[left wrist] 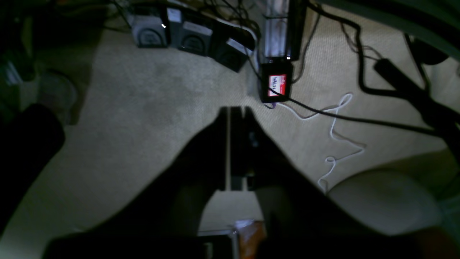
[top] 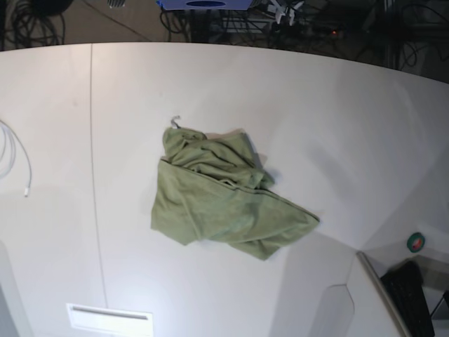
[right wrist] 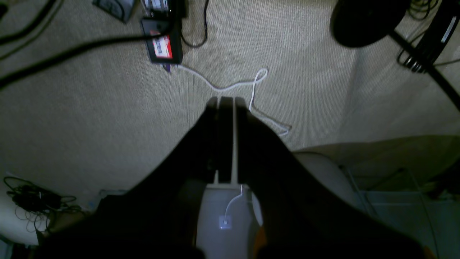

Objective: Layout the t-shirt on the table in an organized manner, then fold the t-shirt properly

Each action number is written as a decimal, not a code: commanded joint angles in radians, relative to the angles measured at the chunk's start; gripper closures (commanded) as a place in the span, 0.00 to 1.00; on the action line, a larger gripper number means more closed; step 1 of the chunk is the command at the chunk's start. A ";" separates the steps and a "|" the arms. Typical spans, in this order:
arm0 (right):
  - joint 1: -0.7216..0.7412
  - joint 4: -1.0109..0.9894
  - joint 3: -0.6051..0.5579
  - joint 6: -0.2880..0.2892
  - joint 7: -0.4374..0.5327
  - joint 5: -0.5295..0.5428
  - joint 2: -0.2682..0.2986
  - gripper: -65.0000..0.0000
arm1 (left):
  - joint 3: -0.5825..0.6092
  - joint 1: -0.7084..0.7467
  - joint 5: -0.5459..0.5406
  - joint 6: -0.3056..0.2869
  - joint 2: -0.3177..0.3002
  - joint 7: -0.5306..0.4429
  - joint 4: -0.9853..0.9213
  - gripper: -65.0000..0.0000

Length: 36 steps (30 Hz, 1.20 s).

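Though neither arm showed in the base view, both wrist cameras looked down past their own grippers at carpeted floor and cables, not at the bench. Left gripper [left wrist: 237,109]: jaws together, nothing between them. Right gripper [right wrist: 225,100]: jaws together, likewise empty.

The olive-green t-shirt [top: 224,200] lay crumpled near the middle of the white bench [top: 337,112], bunched and folded over itself, one lobe trailing toward the near right. Collar area seemed to sit at the upper left of the heap, though the neckline was not clearly readable.

Judged handling: light, limp cotton, no stiffness; it would drape and drag rather than slide as a unit, and a pinch would likely lift several layers at once. Best holds probably the outer edges or corners of the heap, where a single hem might be separated, then shoulders once spread.

Room: wide bare bench on all sides of the shirt. A white cable [top: 21,165] lay at the far left edge, well apart. A dark seam line [top: 93,140] ran left of the shirt. Near right, the bench edge stepped in.
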 commanded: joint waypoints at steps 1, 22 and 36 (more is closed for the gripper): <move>-0.007 -0.001 -0.001 -0.004 0.004 0.001 0.003 1.00 | -0.001 0.008 0.003 -0.001 -0.003 0.001 0.002 1.00; -0.576 0.973 0.006 -0.009 -0.183 0.002 0.017 1.00 | -0.001 0.421 0.003 -0.001 -0.106 0.000 0.638 1.00; -0.845 1.703 0.147 -0.011 -0.265 -0.001 -0.018 1.00 | -0.006 0.792 -0.195 0.000 -0.254 0.011 1.449 1.00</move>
